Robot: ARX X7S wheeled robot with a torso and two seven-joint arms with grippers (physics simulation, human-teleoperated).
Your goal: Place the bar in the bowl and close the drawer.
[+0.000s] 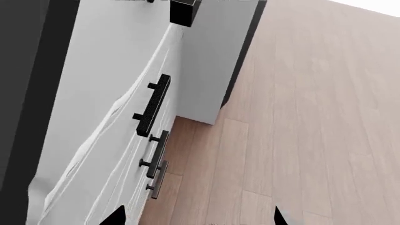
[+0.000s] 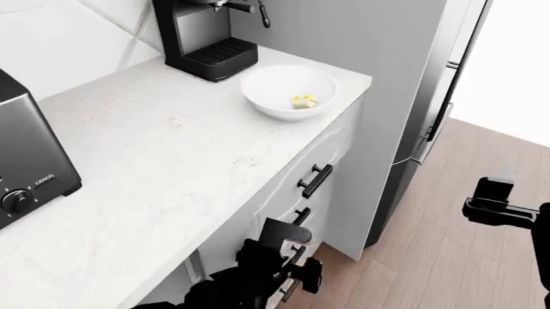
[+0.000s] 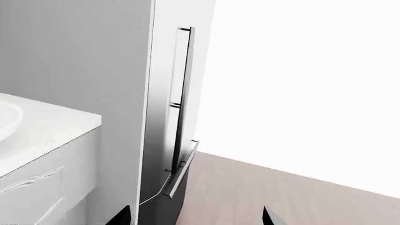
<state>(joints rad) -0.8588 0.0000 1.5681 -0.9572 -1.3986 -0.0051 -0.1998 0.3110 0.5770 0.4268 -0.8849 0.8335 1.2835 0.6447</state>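
Left gripper (image 2: 297, 273) low; bar (image 2: 303, 101) in bowl (image 2: 266, 96).

Only readable text: "CANCEL" in small white letters on the front of the toaster (image 2: 30, 164), lower left of the head view, above its round knob (image 2: 15, 201). Tiny digits near the knob, looks like "3", too small to confirm. Wrist views: no text.
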